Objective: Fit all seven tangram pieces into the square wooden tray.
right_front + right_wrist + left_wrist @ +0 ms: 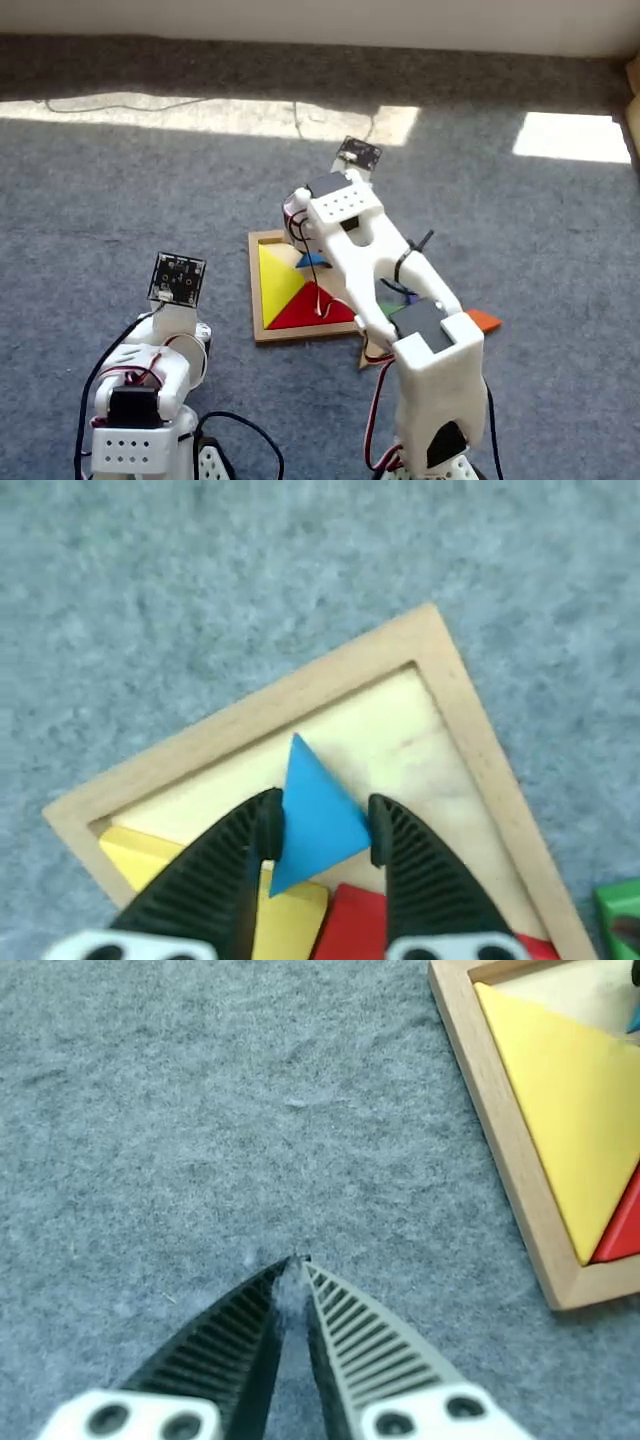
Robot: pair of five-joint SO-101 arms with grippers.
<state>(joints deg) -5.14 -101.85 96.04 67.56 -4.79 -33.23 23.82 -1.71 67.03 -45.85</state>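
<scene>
The square wooden tray (257,290) lies on the grey carpet and holds a yellow triangle (277,280) and a red triangle (305,312). My right gripper (322,820) hangs over the tray's bare part (400,730), shut on a small blue triangle (315,815), which also shows by the arm (313,261). The yellow triangle (285,920) and the red triangle (355,925) lie just below it. An orange piece (484,320) lies on the carpet to the right of the arm; a green piece (392,310) peeks from under it. My left gripper (299,1260) is shut, empty, over carpet left of the tray (500,1140).
The right arm (400,300) covers the right part of the tray. A green piece (620,905) sits beyond the tray's rim. Sunlit patches (570,135) and a cable (120,103) lie on the carpet far behind. Open carpet spreads to the left of the tray.
</scene>
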